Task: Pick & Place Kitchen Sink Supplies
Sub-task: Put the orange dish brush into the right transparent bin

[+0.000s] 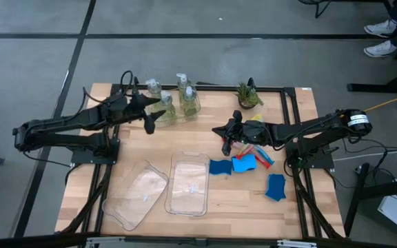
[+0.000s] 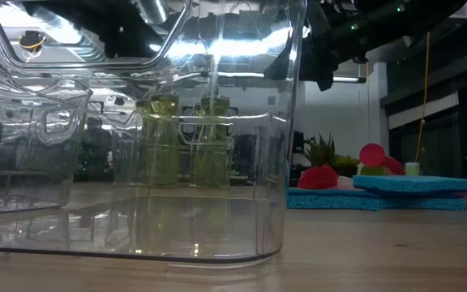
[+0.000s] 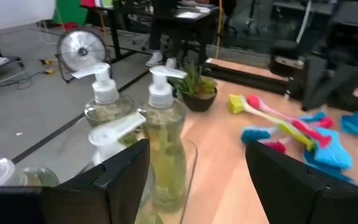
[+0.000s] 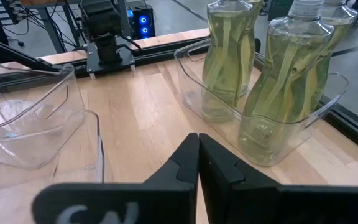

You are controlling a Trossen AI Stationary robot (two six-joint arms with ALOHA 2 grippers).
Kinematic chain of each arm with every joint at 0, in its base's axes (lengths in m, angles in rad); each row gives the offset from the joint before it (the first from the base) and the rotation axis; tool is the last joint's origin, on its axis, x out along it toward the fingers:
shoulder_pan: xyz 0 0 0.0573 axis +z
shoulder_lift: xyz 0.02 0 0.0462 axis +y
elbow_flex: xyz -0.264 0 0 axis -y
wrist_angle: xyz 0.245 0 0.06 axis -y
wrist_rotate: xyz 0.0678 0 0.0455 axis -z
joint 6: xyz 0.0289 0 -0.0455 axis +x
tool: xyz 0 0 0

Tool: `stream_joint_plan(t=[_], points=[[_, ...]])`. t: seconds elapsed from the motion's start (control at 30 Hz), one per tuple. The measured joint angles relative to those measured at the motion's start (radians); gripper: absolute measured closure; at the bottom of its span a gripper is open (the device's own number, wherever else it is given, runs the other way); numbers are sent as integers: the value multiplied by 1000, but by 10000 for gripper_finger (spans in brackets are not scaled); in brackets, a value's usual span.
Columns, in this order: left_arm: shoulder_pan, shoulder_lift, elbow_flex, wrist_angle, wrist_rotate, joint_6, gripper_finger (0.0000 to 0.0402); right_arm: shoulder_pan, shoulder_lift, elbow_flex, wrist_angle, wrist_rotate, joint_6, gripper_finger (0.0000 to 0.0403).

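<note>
**Bottles binned, sponges and brushes still out**

High view: we see our left gripper (image 1: 149, 118) spread open beside the bottles (image 1: 178, 100), which stand in a tray (image 1: 197, 110). Right wrist view: our right gripper (image 4: 197, 163) is pinched shut, empty. Left wrist view: brushes (image 3: 275, 121) and sponges (image 3: 328, 152) lie loose beyond our fingers.

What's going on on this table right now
The left gripper is open beside the pump bottles, which stand in a clear tray at the far edge. The right gripper is shut and empty above the brushes and blue sponge pieces, which lie on the table.
</note>
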Motion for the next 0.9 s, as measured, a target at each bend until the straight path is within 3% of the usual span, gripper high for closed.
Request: stream_joint_plan(t=[0.33, 0.57, 0.67, 0.77, 0.9], points=[[-42, -96, -106, -89, -8, 7, 142, 0, 0, 0, 0, 0, 0, 392], [-47, -99, -201, -93, 31, -207, 142, 0, 0, 0, 0, 0, 17, 392], [-51, -99, -246, -91, 52, -215, 142, 0, 0, 0, 1, 0, 19, 392], [-73, -109, -320, -49, 58, -155, 142, 0, 0, 0, 1, 0, 22, 392], [-94, -162, -432, 142, 105, -111, 142, 0, 0, 0, 1, 0, 48, 392]])
